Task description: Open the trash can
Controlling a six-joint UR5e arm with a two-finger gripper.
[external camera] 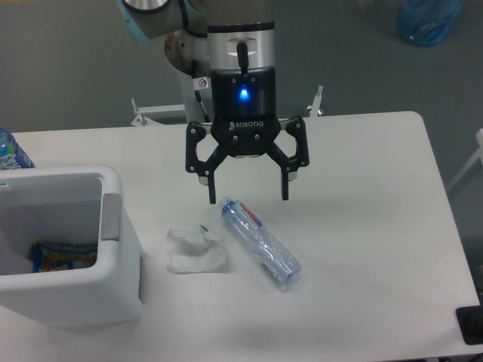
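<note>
Trash can [113, 283] smooth white plastic; bottle [260, 243] clear plastic.

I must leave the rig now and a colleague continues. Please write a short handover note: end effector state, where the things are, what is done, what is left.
End effector: open, empty, above the table, over the cap end of the clear bottle.
Trash can: at the left edge, top open; a colourful wrapper lies inside. Grey tab on its right wall.
Crumpled tissue lies between can and bottle.
Done: the can appears open already.
Left: probably nothing for opening; confirm the lid position, which is not visible.
</note>
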